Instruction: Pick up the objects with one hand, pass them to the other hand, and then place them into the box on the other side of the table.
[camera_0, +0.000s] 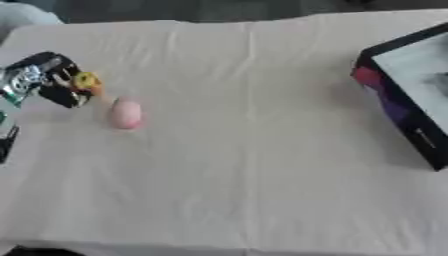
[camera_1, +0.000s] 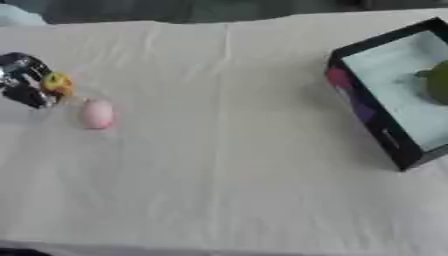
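My left hand comes in from the left edge, black and silver, with its fingers curled round a small yellow object that has an orange part beside it. A pink egg-shaped object lies on the cloth just right of and below the hand, apart from it. The black box stands at the right edge with a pale floor. Inside it lies a green object, cut off by the view's edge. My right hand shows in neither view.
A cream cloth with fold lines covers the whole table. A dark part of my left arm shows at the left edge. The table's far edge runs along the top.
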